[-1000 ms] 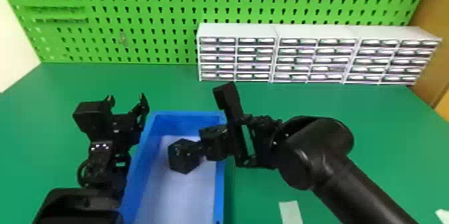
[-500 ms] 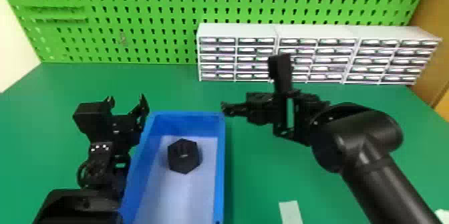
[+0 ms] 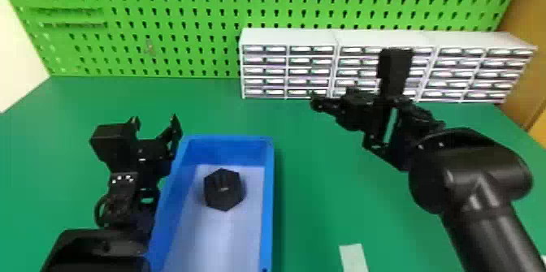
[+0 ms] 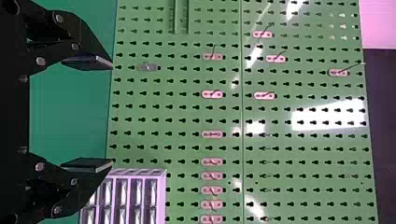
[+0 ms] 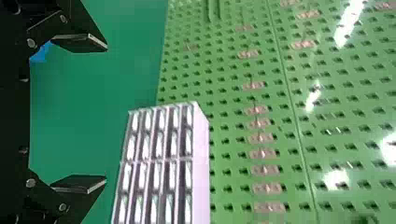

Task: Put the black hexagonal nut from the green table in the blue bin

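The black hexagonal nut (image 3: 224,190) lies on the floor of the blue bin (image 3: 267,202), close to its back end. Left of the bin my left gripper (image 3: 156,123) is parked, its fingers spread and holding nothing. In the left wrist view the left gripper (image 4: 112,115) stands open toward the pegboard. My right gripper (image 3: 319,100) is over the table, back and to the right of the bin, away from the nut. Nothing is between the parted fingers of the right gripper (image 5: 107,113) in the right wrist view.
White drawer cabinets (image 3: 288,37) stand along the back of the green table (image 3: 317,194), right of centre. Behind them rises a green pegboard (image 3: 183,31) with small hooks. A pale strip (image 3: 353,257) lies at the table's front.
My right gripper has moved from over the bin, off to the right and toward the cabinets, leaving the nut inside. The left arm has kept still.
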Robot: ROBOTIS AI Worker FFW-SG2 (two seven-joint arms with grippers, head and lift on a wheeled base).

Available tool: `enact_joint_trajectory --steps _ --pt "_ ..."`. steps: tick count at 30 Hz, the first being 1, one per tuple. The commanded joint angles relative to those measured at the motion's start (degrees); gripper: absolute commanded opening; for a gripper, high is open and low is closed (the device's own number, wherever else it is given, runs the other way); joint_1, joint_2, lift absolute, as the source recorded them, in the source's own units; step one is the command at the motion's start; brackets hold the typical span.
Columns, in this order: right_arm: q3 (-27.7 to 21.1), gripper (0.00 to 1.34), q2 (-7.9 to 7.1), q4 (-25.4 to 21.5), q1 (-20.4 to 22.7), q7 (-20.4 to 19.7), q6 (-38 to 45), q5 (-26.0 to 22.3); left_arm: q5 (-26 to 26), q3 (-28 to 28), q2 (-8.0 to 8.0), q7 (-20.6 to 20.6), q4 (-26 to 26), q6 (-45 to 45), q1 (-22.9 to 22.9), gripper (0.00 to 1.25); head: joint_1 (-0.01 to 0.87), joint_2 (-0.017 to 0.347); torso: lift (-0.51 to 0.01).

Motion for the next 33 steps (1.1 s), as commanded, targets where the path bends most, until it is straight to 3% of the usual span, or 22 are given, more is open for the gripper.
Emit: enact_joint_trajectory --steps 1,7,15,22,33 --pt "-3.1 1.05 0.97 -1.6 1.9 -1.6 -2.2 0.3 0.0 -0.1 -0.03 0.0 0.0 0.0 0.1 0.74 0.657 0.057 -0.095" --pt "-5.2 1.05 1.06 -3.8 4.3 -7.4 -5.7 0.8 0.0 -0.2 -0.03 0.2 0.0 0.1 0.1 0.74 0.657 0.057 -0.095" --pt "-6.9 1.05 0.97 -6.1 7.6 -12.0 -10.7 3.7 0.0 -0.3 -0.03 0.4 0.0 0.1 0.2 0.74 0.657 0.057 -0.095" --pt "-7.4 1.05 0.62 -6.3 11.4 -17.3 -20.4 4.1 0.0 -0.5 -0.03 0.5 0.0 0.1 0.2 0.74 0.657 0.057 -0.095" --pt "-5.8 1.06 -0.61 -6.0 15.4 -20.0 -26.2 8.5 0.2 -0.8 -0.12 0.5 0.0 0.1 0.2 0.74 0.657 0.057 -0.095"
